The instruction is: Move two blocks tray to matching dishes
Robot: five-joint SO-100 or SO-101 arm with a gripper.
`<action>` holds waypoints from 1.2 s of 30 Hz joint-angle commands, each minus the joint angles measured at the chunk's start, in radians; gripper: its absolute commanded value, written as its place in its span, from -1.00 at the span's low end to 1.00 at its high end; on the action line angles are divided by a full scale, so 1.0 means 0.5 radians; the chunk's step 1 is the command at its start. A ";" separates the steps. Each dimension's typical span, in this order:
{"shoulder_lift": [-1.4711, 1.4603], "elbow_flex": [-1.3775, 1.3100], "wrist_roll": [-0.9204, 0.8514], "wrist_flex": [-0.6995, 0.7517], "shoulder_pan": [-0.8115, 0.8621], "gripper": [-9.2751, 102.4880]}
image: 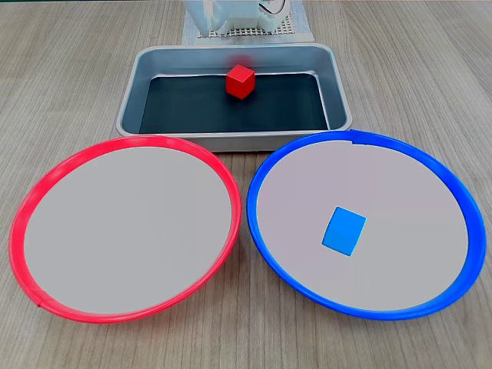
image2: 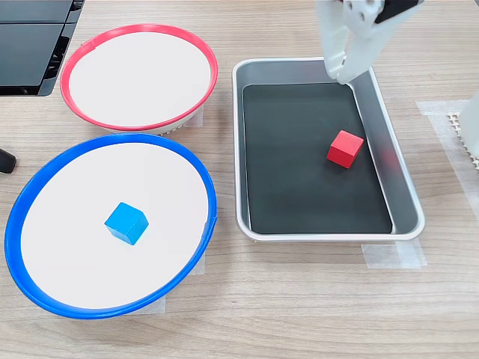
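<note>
Blue block (image2: 126,223) sits delivered in the blue-rimmed dish (image2: 22,196), lower left; red block (image2: 345,148) waits in the tray (image2: 404,196), right. At top, the gripper (image2: 346,71) hovers, jaws shut; red-rimmed dish (image2: 212,67) awaits.

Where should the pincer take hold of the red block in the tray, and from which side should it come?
Probably from above, closing on two opposite flat side faces of the red block. It rests flat on the tray floor near one long wall, so turn the pincer to match the block's slight rotation.
</note>
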 commanded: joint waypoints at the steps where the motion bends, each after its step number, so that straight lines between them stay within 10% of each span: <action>1: 0.086 0.064 -0.160 -0.067 -0.031 -0.74; 11: 0.301 0.528 -0.706 -0.393 -0.003 -0.38; 24: 0.227 1.006 -0.672 -1.169 -0.015 -0.43; 36: 0.261 0.862 -0.276 -1.055 -0.156 -0.84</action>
